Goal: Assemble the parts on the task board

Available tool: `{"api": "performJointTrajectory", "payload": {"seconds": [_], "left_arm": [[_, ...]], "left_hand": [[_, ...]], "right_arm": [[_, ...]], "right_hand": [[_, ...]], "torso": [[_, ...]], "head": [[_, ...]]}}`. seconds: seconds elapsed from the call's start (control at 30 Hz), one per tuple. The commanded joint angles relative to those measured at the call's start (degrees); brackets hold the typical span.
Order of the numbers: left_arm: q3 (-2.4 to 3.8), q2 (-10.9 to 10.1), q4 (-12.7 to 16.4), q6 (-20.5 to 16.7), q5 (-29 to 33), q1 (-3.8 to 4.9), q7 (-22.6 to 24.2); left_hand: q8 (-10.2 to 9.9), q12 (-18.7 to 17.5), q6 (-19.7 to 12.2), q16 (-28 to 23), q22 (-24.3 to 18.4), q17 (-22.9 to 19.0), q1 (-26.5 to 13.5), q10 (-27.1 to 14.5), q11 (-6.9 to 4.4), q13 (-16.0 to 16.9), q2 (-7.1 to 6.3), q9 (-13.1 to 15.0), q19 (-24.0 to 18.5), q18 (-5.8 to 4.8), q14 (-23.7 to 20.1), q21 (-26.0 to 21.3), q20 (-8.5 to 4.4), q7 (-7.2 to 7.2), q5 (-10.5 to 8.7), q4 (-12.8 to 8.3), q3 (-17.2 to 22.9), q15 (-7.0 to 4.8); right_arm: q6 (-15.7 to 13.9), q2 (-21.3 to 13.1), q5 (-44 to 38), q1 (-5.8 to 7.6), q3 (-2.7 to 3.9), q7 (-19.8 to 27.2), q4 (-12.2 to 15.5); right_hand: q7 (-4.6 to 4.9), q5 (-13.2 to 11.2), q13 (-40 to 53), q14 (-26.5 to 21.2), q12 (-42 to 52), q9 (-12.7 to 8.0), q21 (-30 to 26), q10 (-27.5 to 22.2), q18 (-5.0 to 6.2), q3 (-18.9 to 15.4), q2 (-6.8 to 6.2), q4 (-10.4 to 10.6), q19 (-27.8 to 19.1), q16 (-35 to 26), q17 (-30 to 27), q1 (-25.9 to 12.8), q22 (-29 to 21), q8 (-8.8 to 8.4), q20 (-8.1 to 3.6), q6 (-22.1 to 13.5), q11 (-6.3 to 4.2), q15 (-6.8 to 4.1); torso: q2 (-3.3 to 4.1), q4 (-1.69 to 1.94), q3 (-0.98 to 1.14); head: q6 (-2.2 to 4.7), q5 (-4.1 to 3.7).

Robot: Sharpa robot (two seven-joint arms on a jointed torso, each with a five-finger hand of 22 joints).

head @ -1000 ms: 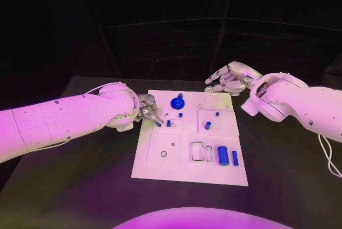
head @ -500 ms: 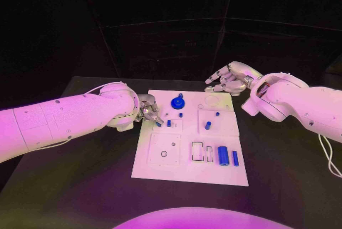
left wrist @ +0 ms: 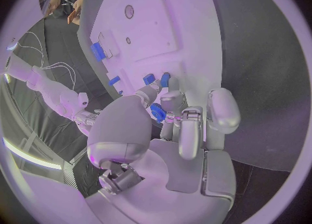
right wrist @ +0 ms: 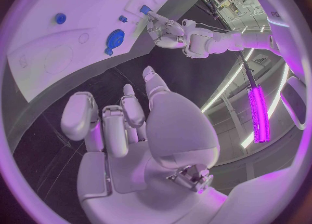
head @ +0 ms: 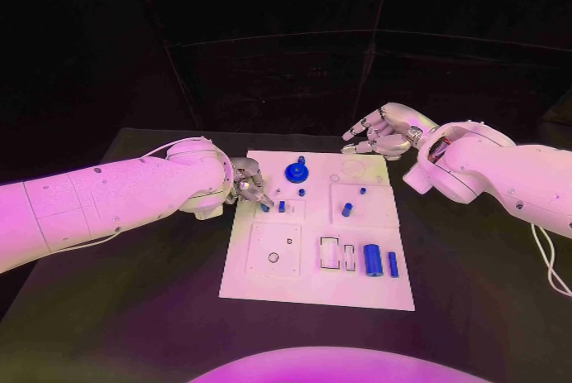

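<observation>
The white task board (head: pixel 316 275) lies in the middle of the table. My left hand (head: pixel 248 187) hovers at the board's left edge and pinches a small blue part (left wrist: pixel 158 112) between thumb and finger. Just beside its fingertips stands a blue peg (head: pixel 281 206). A blue gear (head: pixel 296 170) sits on the far part of the board, and two more pegs (head: pixel 347 209) stand right of it. A blue cylinder (head: pixel 373 260) and a thin blue bar (head: pixel 393 264) lie in the near right area. My right hand (head: pixel 382 135) floats beyond the board's far right corner, fingers apart and holding nothing.
The black table (head: pixel 131 300) extends on both sides of the board. The near left plate of the board (head: pixel 275 249) has a small hole. An empty slot (head: pixel 329 253) lies left of the cylinder.
</observation>
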Motion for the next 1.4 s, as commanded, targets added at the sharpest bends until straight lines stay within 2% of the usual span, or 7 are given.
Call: {"api": "performJointTrajectory", "payload": {"seconds": [0.03, 0.23, 0.4, 0.87, 1.1, 1.4], "left_arm": [[-0.06, 0.23, -0.12, 0.93, -0.18, -0.05, -0.14], [-0.05, 0.57, -0.46, 1.30, -0.18, -0.04, -0.10], [-0.05, 0.78, -0.80, 1.42, -0.18, -0.03, -0.09], [-0.04, 1.17, -2.02, 1.28, -0.18, -0.02, -0.09], [-0.04, 1.13, -2.00, -0.01, 0.01, -0.02, 0.02], [-0.02, 0.77, -1.51, -3.05, 0.82, -0.03, 0.29]], "left_hand": [[0.46, 0.20, 0.51, 0.18, 0.12, 15.09, -0.87, 0.17, 0.17, 0.11, -0.08, 0.01, 0.36, 0.19, 5.94, -0.14, 0.02, -0.20, 0.10, 0.42, -0.12, -0.54], [0.95, 0.86, 0.99, 0.18, 0.68, 15.09, -2.38, 0.60, 0.02, 0.80, -0.49, 0.24, 0.70, 0.07, 5.94, 0.25, -0.08, -0.39, 0.10, 1.17, -0.76, -0.65], [1.19, 1.03, 1.16, 0.18, 0.83, 15.09, -3.31, 0.75, -0.04, 0.96, -0.80, 0.35, 0.80, 0.04, 5.94, 0.33, -0.15, -0.46, 0.09, 1.63, -1.29, -0.72], [1.49, 1.10, 1.25, 0.18, 0.95, 15.09, -5.58, 0.83, -0.05, 0.98, -1.18, 0.47, 0.86, 0.02, 5.94, 0.30, -0.25, -0.46, 0.07, 3.06, -2.73, -0.77], [1.78, 0.93, 1.39, 0.18, 0.93, 15.09, -9.41, 0.71, 0.10, 0.71, -2.71, 0.57, 0.81, 0.03, 5.94, 0.10, -0.19, -0.30, 0.08, 5.75, -7.19, -0.66], [1.81, 0.51, 0.94, 0.18, 0.76, 15.09, -9.99, 0.28, 0.07, 0.20, -3.47, 0.58, 0.68, 0.12, 5.94, -0.27, -0.25, -0.32, 0.07, 7.59, -12.70, -0.74]], "right_arm": [[0.22, 0.05, -0.06, 0.12, 0.03, 0.36, 0.03], [0.22, -0.06, -0.06, 0.12, 0.03, 0.28, 0.05], [0.22, -0.08, -0.06, 0.12, 0.03, 0.27, 0.07], [0.25, -0.08, -0.06, 0.12, 0.03, 0.26, 0.10], [0.27, -0.06, -0.06, 0.12, 0.03, 0.29, 0.05], [0.45, -0.02, -0.06, 0.12, 0.03, 0.29, 0.00]], "right_hand": [[0.06, 0.26, -0.09, 3.60, -0.14, -0.02, -0.26, -0.33, 0.54, -0.33, 0.65, -0.12, -0.36, -0.39, 4.52, -0.06, -0.06, 0.22, -0.04, -0.36, -0.14, 0.04], [0.05, 0.25, -0.17, 3.58, -0.20, -0.02, -0.28, -0.38, 0.54, -0.41, 0.72, -0.15, -0.35, -0.43, 4.44, 0.08, -0.07, 0.28, -0.04, -0.38, -0.15, 0.04], [0.05, 0.25, -0.17, 3.58, -0.20, -0.02, -0.28, -0.38, 0.54, -0.41, 0.72, -0.15, -0.35, -0.43, 4.44, 0.08, -0.07, 0.28, -0.04, -0.38, -0.15, 0.04], [0.05, 0.25, -0.19, 3.58, -0.22, -0.03, -0.31, -0.40, 0.55, -0.47, 0.73, -0.13, -0.36, -0.44, 4.44, 0.08, -0.11, 0.30, -0.05, -0.40, -0.15, 0.04], [0.05, 0.24, -0.18, 3.58, -0.20, -0.03, -0.32, -0.39, 0.55, -0.50, 0.73, -0.11, -0.37, -0.44, 4.43, 0.06, -0.13, 0.31, -0.05, -0.40, -0.15, 0.04], [0.06, 0.24, -0.22, 3.58, -0.23, -0.03, -0.36, -0.41, 0.56, -0.60, 0.74, -0.05, -0.40, -0.46, 4.42, 0.01, -0.20, 0.33, -0.05, -0.42, -0.14, 0.04]], "torso": [[0.02, 0.03, 0.00], [0.03, 0.02, -0.05], [-0.01, -0.07, 0.00], [-0.01, 0.04, -0.02], [0.00, 0.03, -0.05], [-0.02, 0.04, -0.03]], "head": [[-0.01, -0.02], [-0.08, -0.03], [-0.11, -0.08], [-0.07, -0.21], [-0.01, -0.27], [0.05, -0.35]]}}
